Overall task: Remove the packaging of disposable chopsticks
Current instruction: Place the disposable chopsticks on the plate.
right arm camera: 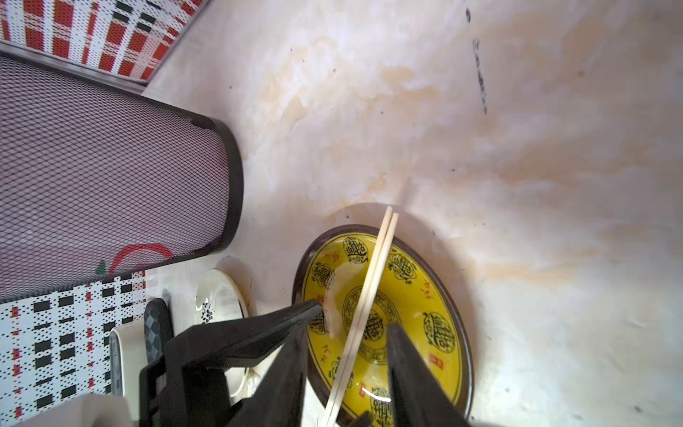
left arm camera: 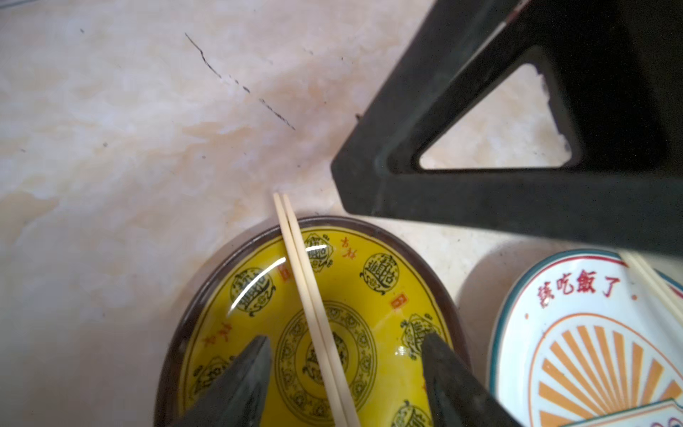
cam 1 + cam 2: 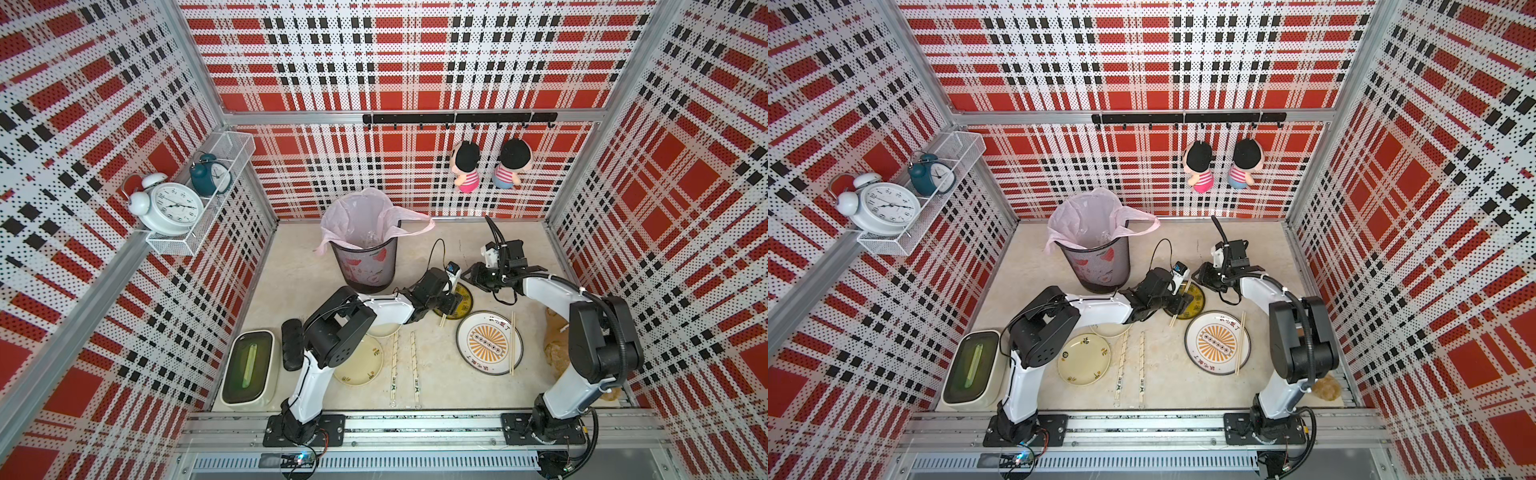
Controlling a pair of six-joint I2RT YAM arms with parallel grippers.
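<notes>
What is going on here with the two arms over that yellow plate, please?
The arms are unwrapping disposable chopsticks. The left gripper and right gripper hang open over the yellow plate, where a bare pair lies across it, held by neither. Another bare pair rests on the orange-patterned plate. Two wrapped pairs lie on the table, not yet opened.

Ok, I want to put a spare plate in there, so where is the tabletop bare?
Bare: between the bin and the left wall; along the rear wall right of the bin; between the sleeved chopsticks and the sunburst plate. Crowded: the yellow plate, where the left gripper and right gripper both hang open.
</notes>
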